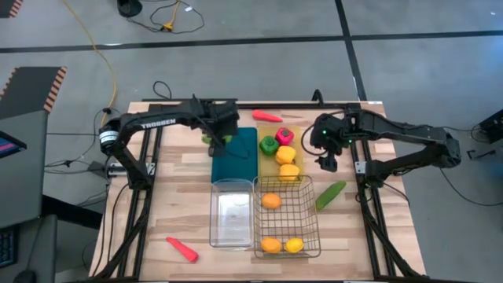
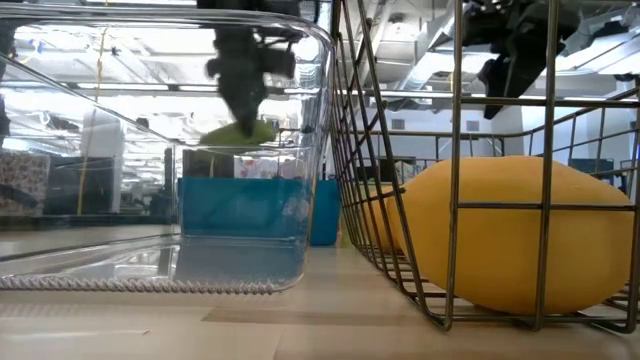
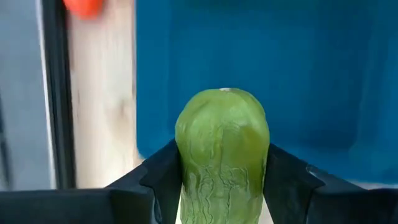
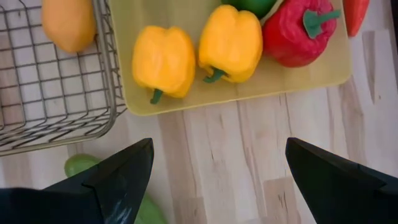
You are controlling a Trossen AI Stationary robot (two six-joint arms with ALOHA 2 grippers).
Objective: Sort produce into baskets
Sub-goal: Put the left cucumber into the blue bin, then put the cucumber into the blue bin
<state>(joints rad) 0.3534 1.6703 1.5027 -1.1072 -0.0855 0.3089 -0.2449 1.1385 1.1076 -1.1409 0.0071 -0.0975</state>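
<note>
My left gripper point(image 1: 216, 138) is shut on a green cucumber point(image 3: 222, 155) above the left edge of the flat blue tray point(image 1: 237, 156). It also shows through the clear bin in the low view point(image 2: 240, 128). My right gripper point(image 1: 327, 162) is open and empty above bare table, right of the yellow tray point(image 1: 275, 174). That tray holds a green pepper point(image 1: 268, 145), a red pepper point(image 1: 284, 135) and two yellow peppers point(image 4: 163, 61). A second cucumber point(image 1: 330, 195) lies on the table. Two oranges point(image 1: 270, 200) and a lemon point(image 2: 510, 235) lie in the wire basket point(image 1: 310, 228). My left gripper pinches the cucumber's two long sides point(image 3: 186, 168) between its two fingers, coming from above. One rounded end point(image 3: 224, 99) sticks out past the fingers. The cucumber is lifted clear, above the blue tray.
A clear plastic bin point(image 1: 232, 212) stands left of the wire basket, near of the blue tray. One carrot point(image 1: 267, 115) lies at the table's far edge, another carrot point(image 1: 181, 248) near the front left. Bare wood lies at the table's left and right sides.
</note>
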